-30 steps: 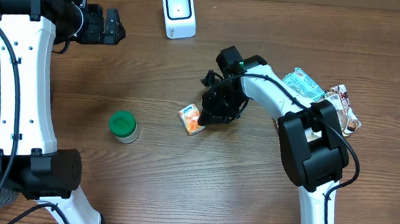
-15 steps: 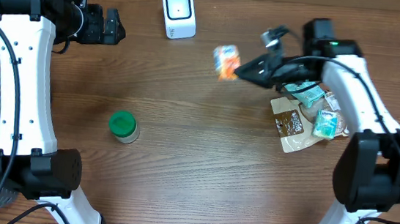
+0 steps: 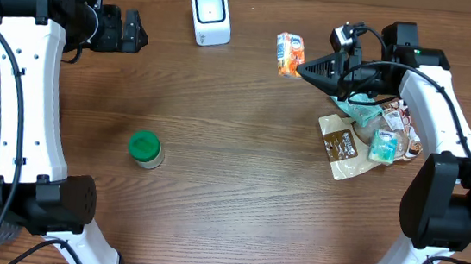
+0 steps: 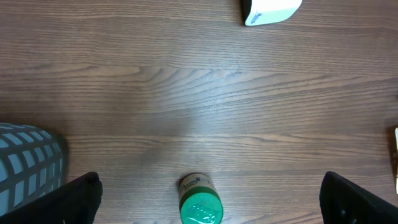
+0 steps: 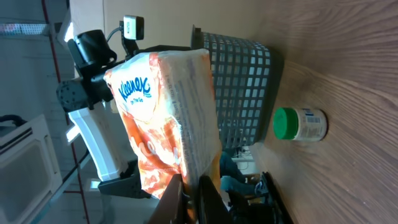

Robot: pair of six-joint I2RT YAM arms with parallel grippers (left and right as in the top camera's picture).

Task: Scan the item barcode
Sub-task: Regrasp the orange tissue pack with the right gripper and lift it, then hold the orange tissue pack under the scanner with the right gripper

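Right fingers (image 3: 315,69) clamped on orange pack (image 3: 290,54), right of scanner (image 3: 210,14). Green-lid jar (image 3: 144,149) stands well apart, left-centre on table (image 3: 227,218).

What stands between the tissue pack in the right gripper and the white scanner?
Nothing visible. The right gripper holds the tissue pack up, and only bare table lies between it and the white scanner. The green-lidded jar stands far off that line.

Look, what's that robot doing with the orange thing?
Its right gripper is shut on an orange Kleenex tissue pack, holding it to the right of the white scanner, where its barcode needs reading. The left gripper is open and idle on the left side. A green-lidded jar and a pile of packets lie on the table.
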